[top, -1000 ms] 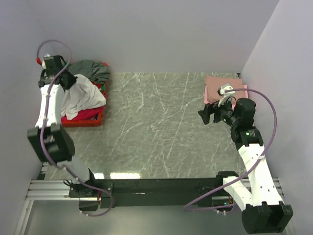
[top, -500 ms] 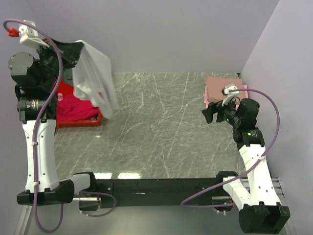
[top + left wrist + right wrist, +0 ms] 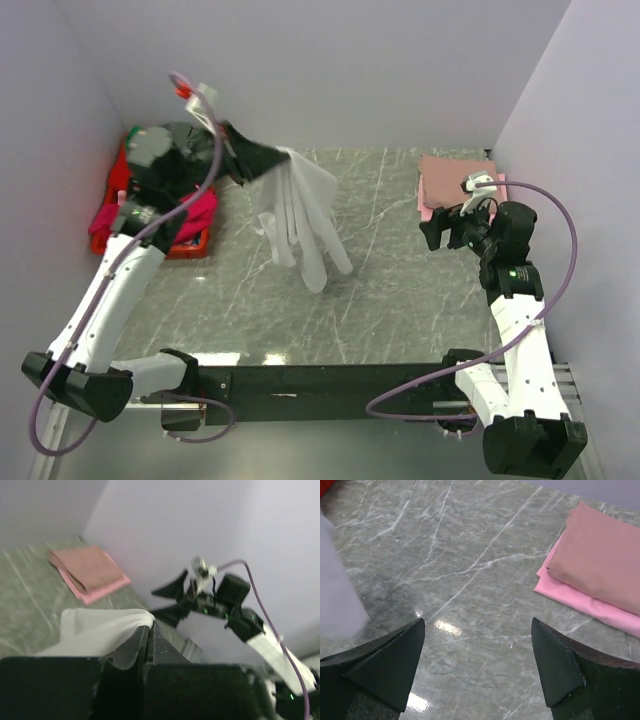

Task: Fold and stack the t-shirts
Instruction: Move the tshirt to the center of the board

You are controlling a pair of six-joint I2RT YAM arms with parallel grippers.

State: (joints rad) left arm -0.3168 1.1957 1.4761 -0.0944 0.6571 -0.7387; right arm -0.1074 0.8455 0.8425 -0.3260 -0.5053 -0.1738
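Top camera first: the left gripper (image 3: 262, 158) sits high in the upper left-centre of the frame, jaws pressed together on a bunched edge of the white t-shirt (image 3: 300, 215). The shirt hangs from that pinch in long folds, its lowest tips near the middle of the frame over the marble table (image 3: 380, 300). From up here you can't tell whether those tips touch the surface.

This view also gives us the red basket (image 3: 188, 243) at the left edge, with a magenta tee (image 3: 108, 215) heaped in it.

Over to the left wrist camera, and here is the grip close up: both dark fingers closed tight, white cloth bulging out just above them. It looks straight across the table to the folded stack in its upper left and the right arm (image 3: 240, 610) at centre right.

The right gripper (image 3: 438, 228) hovers at the right of the top view, just below the stack. Its own camera settles it: jaws spread wide, nothing between them but bare marble. That camera also shows the stack best, in its upper right: a dusty-pink tee (image 3: 600, 560) folded on top of a brighter pink tee (image 3: 580, 602), which peeks out along the lower edge. A white blur of the hanging shirt fills its left edge
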